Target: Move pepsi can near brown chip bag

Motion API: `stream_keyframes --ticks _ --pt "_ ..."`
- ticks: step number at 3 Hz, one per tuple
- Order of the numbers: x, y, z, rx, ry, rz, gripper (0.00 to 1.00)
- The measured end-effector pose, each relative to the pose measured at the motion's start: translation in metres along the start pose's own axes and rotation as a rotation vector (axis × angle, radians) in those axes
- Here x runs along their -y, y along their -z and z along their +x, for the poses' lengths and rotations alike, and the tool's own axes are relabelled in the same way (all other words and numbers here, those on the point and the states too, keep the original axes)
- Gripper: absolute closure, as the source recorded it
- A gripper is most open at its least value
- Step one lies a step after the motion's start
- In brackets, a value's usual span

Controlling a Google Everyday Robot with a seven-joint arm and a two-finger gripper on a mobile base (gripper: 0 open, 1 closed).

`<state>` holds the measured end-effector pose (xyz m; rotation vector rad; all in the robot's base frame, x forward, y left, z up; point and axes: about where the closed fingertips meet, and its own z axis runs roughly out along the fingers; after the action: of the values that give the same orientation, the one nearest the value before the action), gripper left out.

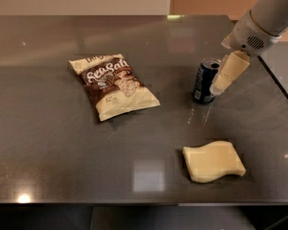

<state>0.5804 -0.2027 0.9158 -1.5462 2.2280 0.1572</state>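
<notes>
The pepsi can (204,80) stands upright on the dark table, right of centre. The brown chip bag (113,85) lies flat to its left, about a can's height and more away. My gripper (220,84) hangs from the arm at the upper right. Its cream fingers (229,72) reach down right beside the can's right side, close to or touching it.
A pale-yellow wavy sponge block (213,161) lies near the front edge, below the can. The table's right edge (278,83) runs just behind the arm. The arm's grey wrist (259,25) comes in from the top right corner.
</notes>
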Motion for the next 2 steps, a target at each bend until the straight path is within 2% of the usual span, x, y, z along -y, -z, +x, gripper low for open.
stream_keyframes --ticks 1,2 --pt "0.0021 -0.0096 -0.0068 0.032 -0.007 -0.028 0.02" --pt "0.0006 -0.0129 -0.0118 0.047 -0.004 -0.046 0.26"
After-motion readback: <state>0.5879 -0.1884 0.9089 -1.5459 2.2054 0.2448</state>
